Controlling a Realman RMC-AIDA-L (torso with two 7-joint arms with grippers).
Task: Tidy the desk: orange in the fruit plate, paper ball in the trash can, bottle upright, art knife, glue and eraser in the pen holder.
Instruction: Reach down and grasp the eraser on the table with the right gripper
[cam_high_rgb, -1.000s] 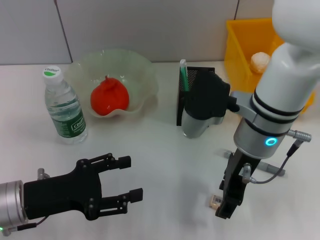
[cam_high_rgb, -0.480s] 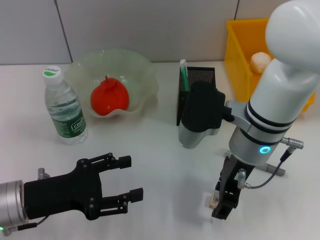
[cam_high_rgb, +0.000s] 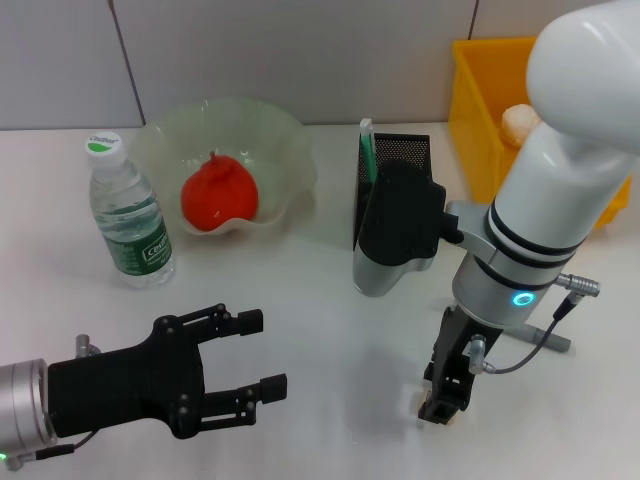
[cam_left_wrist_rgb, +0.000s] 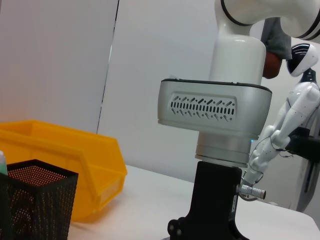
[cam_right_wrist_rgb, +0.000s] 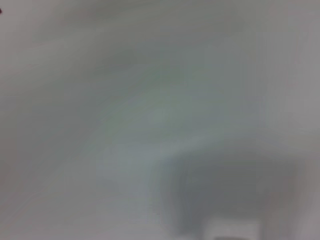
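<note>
My right gripper (cam_high_rgb: 440, 404) points straight down at the table front right, its tip on the tiny beige eraser (cam_high_rgb: 425, 410), which is mostly hidden under it. My left gripper (cam_high_rgb: 262, 355) is open and empty, low at the front left. The orange (cam_high_rgb: 218, 193) lies in the pale-green fruit plate (cam_high_rgb: 275, 128). The bottle (cam_high_rgb: 128, 213) stands upright left of the plate. The black mesh pen holder (cam_high_rgb: 400, 155) holds a green-tipped stick (cam_high_rgb: 366, 150). The paper ball (cam_high_rgb: 520, 122) lies in the yellow trash can (cam_high_rgb: 488, 85).
A slim grey object (cam_high_rgb: 556, 341) lies on the table behind my right arm, partly hidden. The left wrist view shows the pen holder (cam_left_wrist_rgb: 35, 200), the trash can (cam_left_wrist_rgb: 65, 155) and my right arm's wrist (cam_left_wrist_rgb: 215, 112). The right wrist view shows only blurred table.
My right arm has moved slightly left and lowered its gripper onto the eraser, which now is almost covered. The left arm has not moved.
</note>
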